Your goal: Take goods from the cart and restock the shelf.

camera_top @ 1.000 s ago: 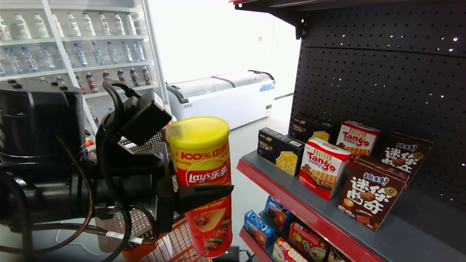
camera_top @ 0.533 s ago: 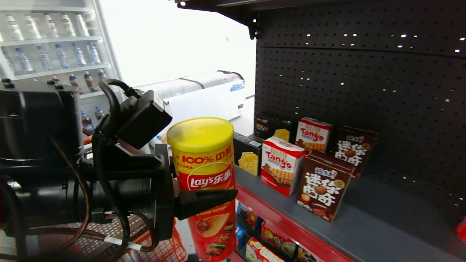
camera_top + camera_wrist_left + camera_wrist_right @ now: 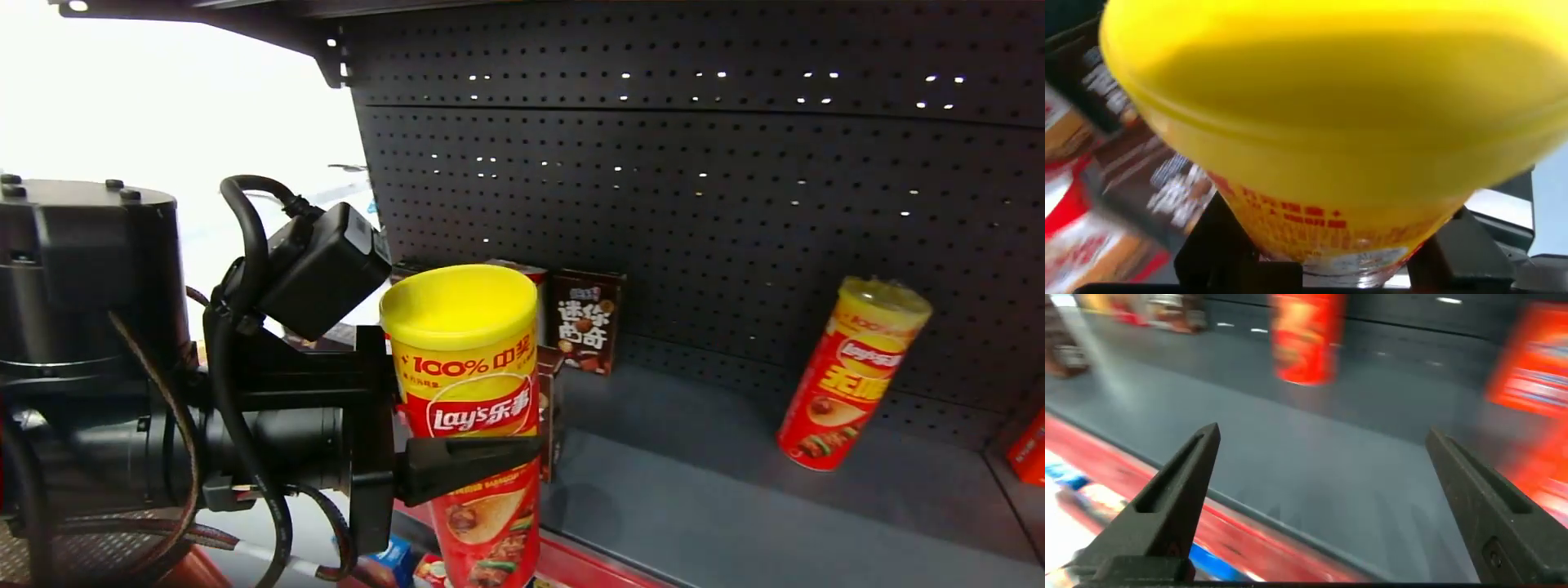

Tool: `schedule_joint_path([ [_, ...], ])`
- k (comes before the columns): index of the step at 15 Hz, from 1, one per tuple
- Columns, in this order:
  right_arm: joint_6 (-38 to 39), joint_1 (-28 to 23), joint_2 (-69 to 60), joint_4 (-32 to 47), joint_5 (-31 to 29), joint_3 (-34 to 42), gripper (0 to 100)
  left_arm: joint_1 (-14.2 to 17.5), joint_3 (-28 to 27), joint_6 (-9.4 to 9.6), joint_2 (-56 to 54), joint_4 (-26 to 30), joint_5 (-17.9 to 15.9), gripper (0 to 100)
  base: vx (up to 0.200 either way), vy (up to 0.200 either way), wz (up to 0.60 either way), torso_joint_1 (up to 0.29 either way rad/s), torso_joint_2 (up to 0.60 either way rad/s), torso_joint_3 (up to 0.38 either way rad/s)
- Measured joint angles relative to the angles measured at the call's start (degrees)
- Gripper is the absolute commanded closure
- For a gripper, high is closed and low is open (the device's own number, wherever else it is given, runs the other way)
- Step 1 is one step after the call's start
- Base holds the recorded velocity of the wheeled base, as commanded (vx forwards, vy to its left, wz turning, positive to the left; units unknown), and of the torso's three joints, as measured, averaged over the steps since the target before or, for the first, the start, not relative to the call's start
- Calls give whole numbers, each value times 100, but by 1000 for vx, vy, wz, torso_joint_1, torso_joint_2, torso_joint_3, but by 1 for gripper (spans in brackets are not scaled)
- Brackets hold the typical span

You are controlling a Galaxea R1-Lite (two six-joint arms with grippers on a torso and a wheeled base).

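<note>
My left gripper (image 3: 469, 445) is shut on a chips can (image 3: 469, 384) with a yellow lid and red body, held upright in front of the shelf's left part. In the left wrist view the can's yellow lid (image 3: 1331, 90) sits close up, with black fingers (image 3: 1212, 253) on both sides of it. A second chips can (image 3: 849, 376) stands on the grey shelf board (image 3: 694, 506) near the pegboard. My right gripper (image 3: 1327, 498) is open over the shelf's red front edge, and that second can (image 3: 1305, 339) stands beyond it.
Brown snack boxes (image 3: 589, 320) stand at the back of the shelf behind the held can. Red packs (image 3: 1030, 449) sit at the shelf's right end. A black pegboard wall (image 3: 694, 204) backs the shelf. Between boxes and second can the board is bare.
The head camera has swung right: the fridge slid out of the picture, freezer and wafer boxes are now mostly hidden behind the left arm and held can, and the second can came in. The left gripper keeps the can in the same hold.
</note>
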Motion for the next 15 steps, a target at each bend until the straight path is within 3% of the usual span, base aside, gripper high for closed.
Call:
schedule_joint_path([
  [7, 2, 6, 0, 5, -1, 0, 0, 7, -16, -1, 11, -6, 6, 100, 0, 0, -600, 4, 4, 4],
  [15, 0, 2, 0, 5, 0, 0, 0, 77, 17, 0, -11, 2, 17, 100, 0, 0, 0, 0, 0, 0],
])
